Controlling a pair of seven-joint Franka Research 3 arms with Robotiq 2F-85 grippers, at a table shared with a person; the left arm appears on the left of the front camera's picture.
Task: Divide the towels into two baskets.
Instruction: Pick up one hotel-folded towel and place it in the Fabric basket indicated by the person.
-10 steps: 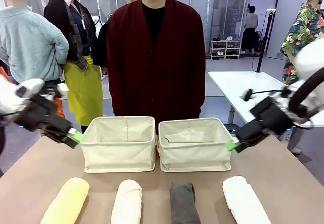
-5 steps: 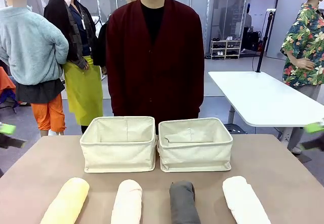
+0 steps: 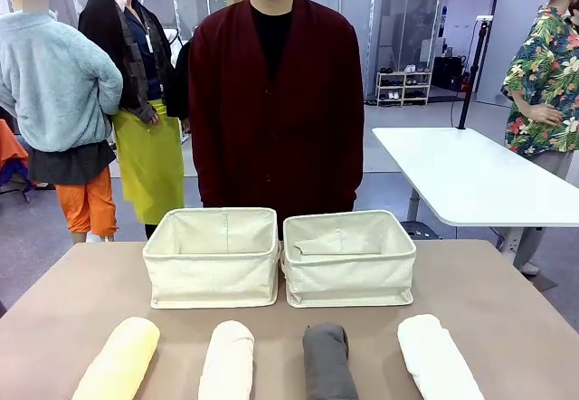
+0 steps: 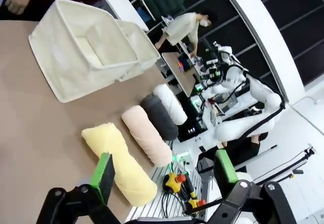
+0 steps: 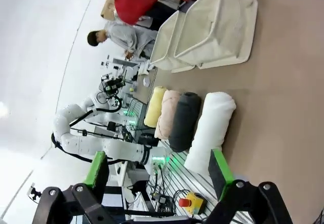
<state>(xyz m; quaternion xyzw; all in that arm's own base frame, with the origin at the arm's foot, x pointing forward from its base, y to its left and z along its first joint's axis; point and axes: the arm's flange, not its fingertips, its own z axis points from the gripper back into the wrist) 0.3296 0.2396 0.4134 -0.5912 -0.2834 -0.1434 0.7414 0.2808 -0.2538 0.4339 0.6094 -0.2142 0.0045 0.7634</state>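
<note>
Brown matte surface [image 3: 507, 300] carries two rectangular cream canvas baskets side by side toward 12 o'clock: the left basket [image 3: 213, 269] and the right basket [image 3: 348, 269]. Along 6 o'clock four rolled cloth towels lie apart in a row: pale yellow towel [image 3: 119, 359], cream towel [image 3: 226, 361], dark grey towel [image 3: 327, 361], white towel [image 3: 437, 357]. A person in a dark red cardigan [image 3: 276, 101] stands at 12 o'clock, and a white table [image 3: 461, 178] stands at 2 o'clock. The left end effector [image 4: 164, 165] and right end effector [image 5: 157, 165] gape wide, holding nothing.
</note>
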